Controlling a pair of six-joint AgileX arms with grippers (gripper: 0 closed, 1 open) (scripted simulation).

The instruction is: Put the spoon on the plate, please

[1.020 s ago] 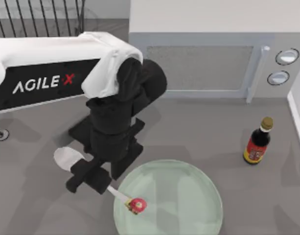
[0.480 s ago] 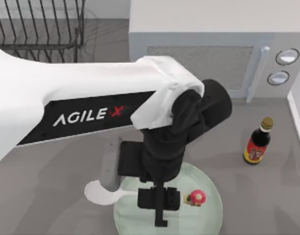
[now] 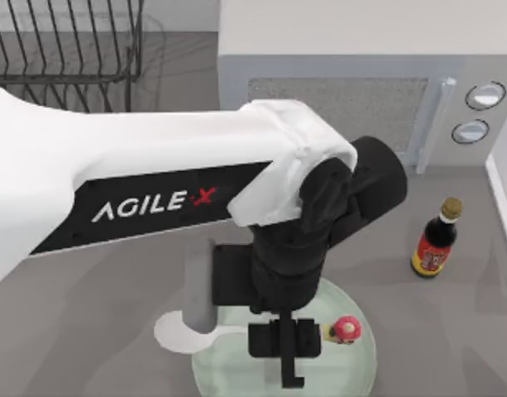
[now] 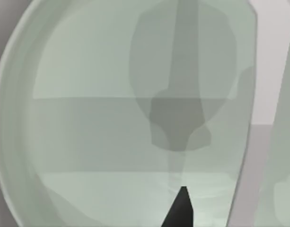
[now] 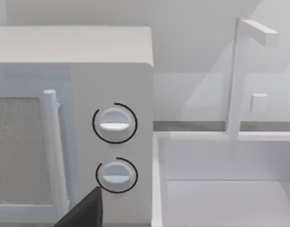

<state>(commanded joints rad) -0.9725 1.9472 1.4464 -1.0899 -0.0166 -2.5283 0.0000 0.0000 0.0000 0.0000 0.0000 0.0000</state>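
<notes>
A: Where is the left arm working?

B: It is reaching across from the top view's left, and the left gripper [image 3: 284, 341] is hanging over the plate [image 3: 361, 364], which is lying near the front edge of the table [image 3: 71, 331].

A: Is it holding anything?

B: Yes, its fingers are clamping the spoon [image 3: 187, 332] by the handle. The white bowl is sticking out past the plate's left rim, and the pink-red knob [image 3: 346, 329] is showing over the plate on the gripper's other side.

A: Is the spoon touching the plate?

B: I cannot tell from above. The left wrist view is looking down at the plate [image 4: 88, 142] with a dark fingertip [image 4: 181, 208] at its edge.

A: What else is standing around?

B: A sauce bottle [image 3: 436, 240] is standing to the right, well apart from the plate, in front of a microwave [image 3: 344, 99]. A wire rack [image 3: 63, 41] is sitting at the back left.

A: And the right arm?

B: The right wrist view is facing the microwave's dials [image 5: 114, 124] and a sink [image 5: 225, 189]
</notes>
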